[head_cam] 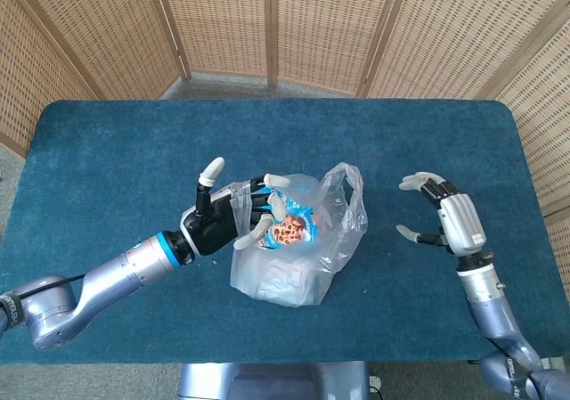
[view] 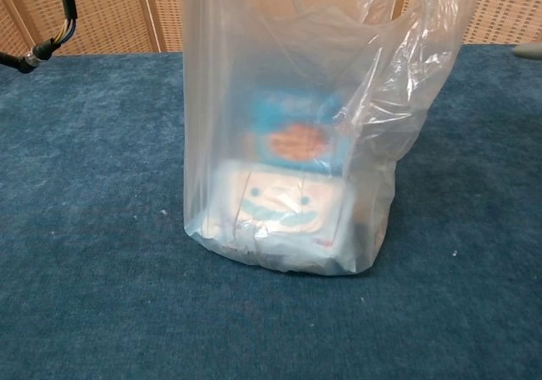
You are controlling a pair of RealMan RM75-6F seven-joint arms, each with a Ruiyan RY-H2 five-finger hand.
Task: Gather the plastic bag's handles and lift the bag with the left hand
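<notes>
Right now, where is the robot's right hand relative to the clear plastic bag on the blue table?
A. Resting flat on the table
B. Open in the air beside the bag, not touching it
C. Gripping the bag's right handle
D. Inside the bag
B. In the head view the right hand hangs with fingers spread to the side of the clear plastic bag, with blue table showing between them, while the left hand is at the bag's other handle.
</notes>
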